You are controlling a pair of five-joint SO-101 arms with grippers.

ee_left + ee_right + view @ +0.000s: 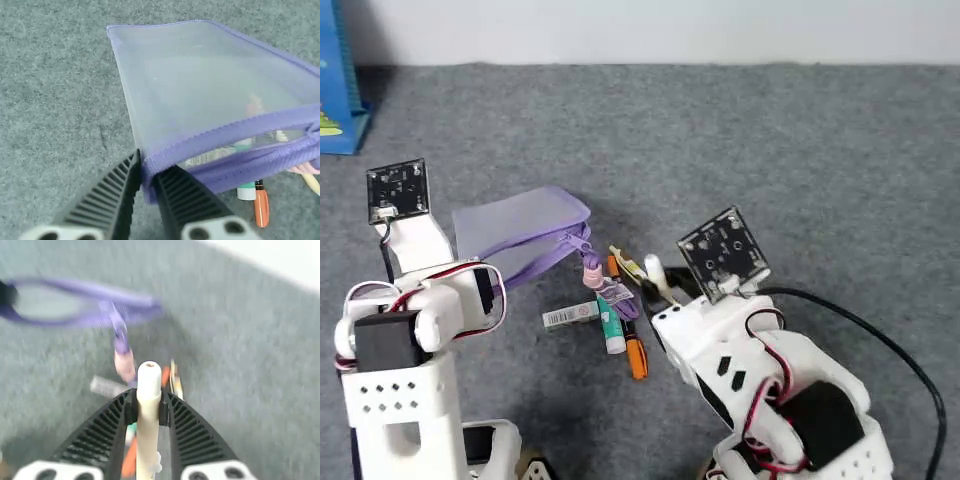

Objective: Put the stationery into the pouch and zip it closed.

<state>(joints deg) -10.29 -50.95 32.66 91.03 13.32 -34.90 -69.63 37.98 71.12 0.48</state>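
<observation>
Ribbed black left gripper (147, 167) pinched tight the corner hem of the translucent lilac zip pouch (200, 85). Right gripper (148, 400) clamped a cream plastic pen (148, 380). Orange marker (636, 357) and green-banded stick (609, 322) lay outside, at the pouch's four o'clock.

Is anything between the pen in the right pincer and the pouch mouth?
Yes, partly. The zip pull and its pink tag lie in front of the mouth of the pouch, on the line from the pen in the right pincer. The left pincer clamps the pouch's corner, off that line.
</observation>
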